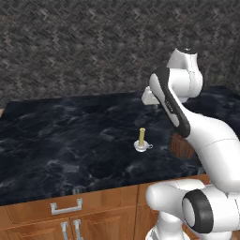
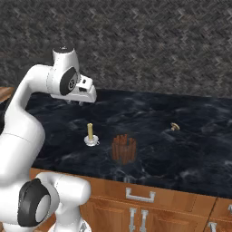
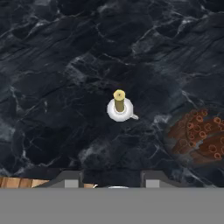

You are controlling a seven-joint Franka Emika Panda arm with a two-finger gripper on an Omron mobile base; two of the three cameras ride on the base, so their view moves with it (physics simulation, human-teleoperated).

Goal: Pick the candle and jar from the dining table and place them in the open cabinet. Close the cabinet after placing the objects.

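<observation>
— Two things to move, and neither has left the dining table yet, judging by how they lie. Going left to right in the right base view: the candle stands upright in its little white holder, and just beside it, to the right, sits the jar, brown and ribbed-looking, closer to the front edge.

— And further right?

— One small tan object lies well apart from the jar, toward the right side of the marble. It is too small to identify.

— Where is the robot in all this?

— Its gripper hangs above the table, up and to the left of the candle, touching nothing. In the hand view the candle sits almost centred above the two dark fingertips, with the jar off to the right edge.

— Jaws?

— Parted with a gap between them, and nothing is in it. So the hand is empty.

— What is left, then?

— By this reading, everything: grasp the candle, carry it to the cabinet, return for the jar, then shut the door. The pickup of the candle looks like the step in hand.
</observation>
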